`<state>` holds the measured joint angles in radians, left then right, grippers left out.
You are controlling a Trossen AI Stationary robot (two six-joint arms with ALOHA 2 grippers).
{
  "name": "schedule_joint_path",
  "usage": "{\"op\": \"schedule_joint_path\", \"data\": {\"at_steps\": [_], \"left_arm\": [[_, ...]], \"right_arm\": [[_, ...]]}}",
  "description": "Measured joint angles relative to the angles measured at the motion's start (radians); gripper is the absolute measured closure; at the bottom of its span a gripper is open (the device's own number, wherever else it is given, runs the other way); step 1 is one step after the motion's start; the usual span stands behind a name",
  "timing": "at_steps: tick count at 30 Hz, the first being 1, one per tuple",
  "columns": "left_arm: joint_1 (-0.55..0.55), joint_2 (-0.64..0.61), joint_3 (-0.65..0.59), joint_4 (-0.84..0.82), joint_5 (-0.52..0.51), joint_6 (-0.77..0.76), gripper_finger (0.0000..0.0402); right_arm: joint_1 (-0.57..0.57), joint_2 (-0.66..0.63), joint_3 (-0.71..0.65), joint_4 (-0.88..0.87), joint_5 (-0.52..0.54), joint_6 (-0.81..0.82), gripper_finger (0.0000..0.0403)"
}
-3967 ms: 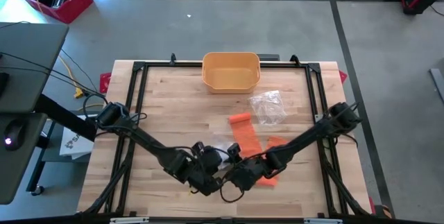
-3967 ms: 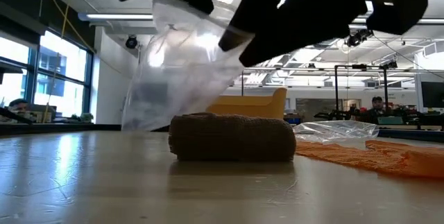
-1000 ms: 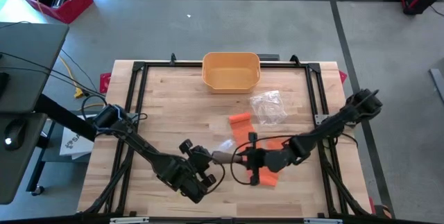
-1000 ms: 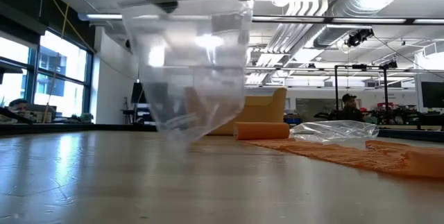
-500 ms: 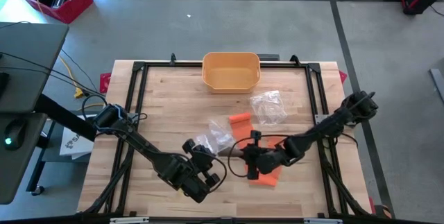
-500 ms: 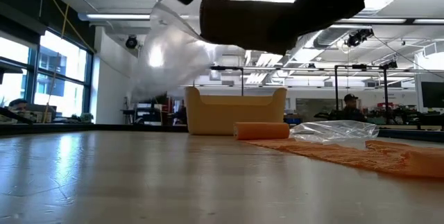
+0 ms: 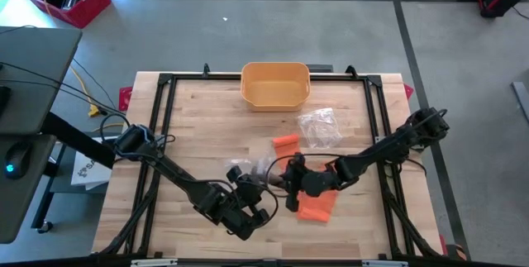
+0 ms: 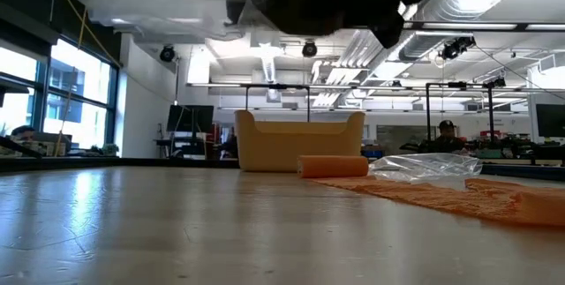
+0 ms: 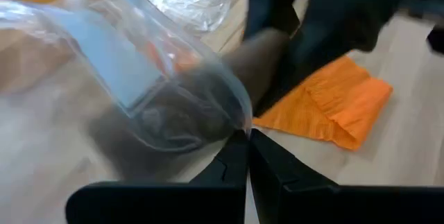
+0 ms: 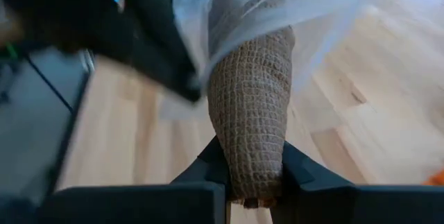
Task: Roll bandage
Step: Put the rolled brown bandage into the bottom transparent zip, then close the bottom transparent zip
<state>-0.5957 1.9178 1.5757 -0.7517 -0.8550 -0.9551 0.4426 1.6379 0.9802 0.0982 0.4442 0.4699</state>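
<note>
- Near the table's front middle, above the wooden table, both grippers meet, lifted off the surface.
- right gripper: fingers clamped on a brown rolled bandage, roll sticks out forward from between the fingers; in the high view this gripper points toward the left arm.
- The roll's far end is going into / partly inside a clear plastic bag; bag film drapes over the top part of the roll.
- left gripper: fingers pressed together, pinching the edge of the same clear bag; dark roll shape visible through the film. In the high view it sits just left of the right gripper.
- Low view: both grippers and the bag hang along the top edge, well clear of the tabletop; details there too dark to tell.
- orange bandage: unrolled strip lying flat on the table, under/just beside the right arm, folded end toward the front; also seen in the left wrist view and as a flat strip at the right in the low view.
- small orange roll: on the table behind the grippers, apart from them; lies on its side in the low view.
- second clear bag: crumpled, on the table just right of the orange roll.
- yellow bin: at the table's far edge, middle, upright.
- A person stands far back in the room.
</note>
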Motion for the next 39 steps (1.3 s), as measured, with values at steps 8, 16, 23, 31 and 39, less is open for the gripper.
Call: {"op": "schedule_joint_path", "data": {"at_steps": [8, 16, 23, 31, 39], "left_arm": [[-0.016, 0.0, 0.0, 0.054, -0.015, 0.025, 0.0401], [-0.036, -0.005, 0.0, 0.051, -0.06, -0.009, 0.0401], [-0.041, -0.006, 0.0, -0.022, -0.002, -0.13, 0.0401], [-0.05, -0.006, 0.0, -0.143, 0.001, -0.283, 0.0401], [-0.057, -0.101, 0.0, -0.148, 0.071, -0.242, 0.0401]], "right_arm": [[-0.068, -0.001, 0.0, 0.108, -0.048, 0.087, 0.0346], [-0.091, -0.001, 0.0, 0.12, -0.12, 0.092, 0.0288], [-0.09, -0.001, 0.0, 0.131, -0.145, 0.083, 0.0214], [-0.075, -0.001, 0.0, 0.145, -0.087, 0.102, 0.0202], [0.006, -0.116, 0.001, 0.112, -0.072, -0.134, 0.0202]]}}
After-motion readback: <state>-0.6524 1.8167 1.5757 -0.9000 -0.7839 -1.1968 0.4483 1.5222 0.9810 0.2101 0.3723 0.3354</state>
